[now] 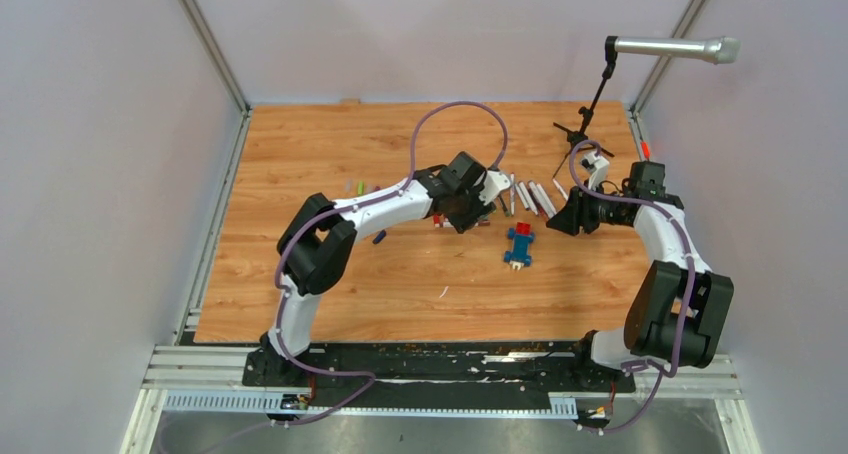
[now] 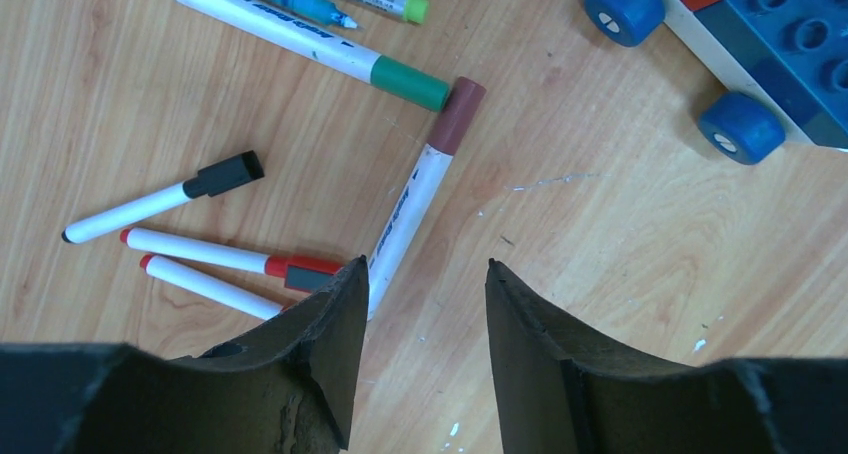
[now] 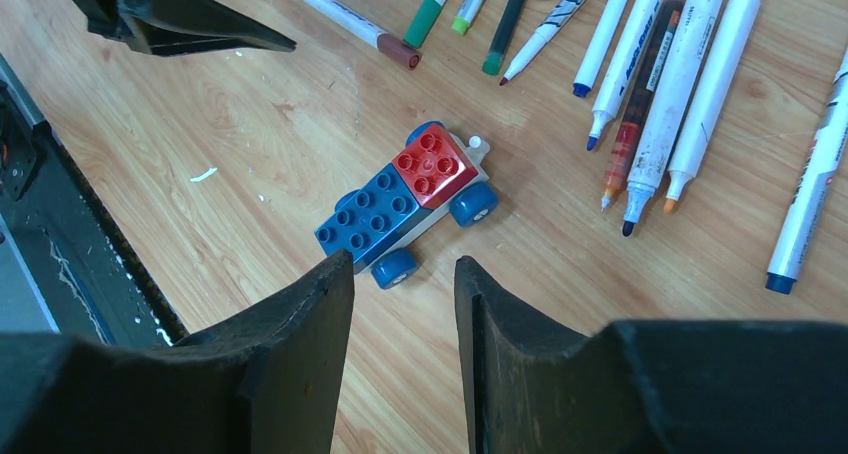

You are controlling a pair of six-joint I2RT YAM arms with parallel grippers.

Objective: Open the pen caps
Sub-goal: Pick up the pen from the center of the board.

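Left fingers point(image 2: 340, 314) part spread, nothing pinched, hovering over the wooden tabletop point(image 2: 620, 274) mid-area, a bit toward the far edge. Right fingers point(image 3: 325, 314) are also part spread and empty, above the blue-and-red toy brick car w/ blue wheels point(image 3: 405, 209).

Target imo: brown cylindrical plastic cap point(image 2: 457, 114) on the white-barrelled marker point(image 2: 405, 214). Barrel tail lies just beside one left finger tip, cap end points away.

Step in hand: grab that barrel. To do it well:
- barrel runs skewed to the gap, so rotate wrist till fingers cross it
- pinch mid-barrel, not the tail, and leave the cap end free for the right fingers to pull along the axis
- green cap of the neighbouring white marker point(image 2: 410, 82) sits just beside the brown cap, red-capped marker point(image 2: 300, 271) near the tail. Don't drag them.

Black cap point(image 2: 225, 174) also on. Row of pens point(image 3: 650, 84) toward the far right edge shows bare tips.

Containers: none in view, all loose on the tabletop.
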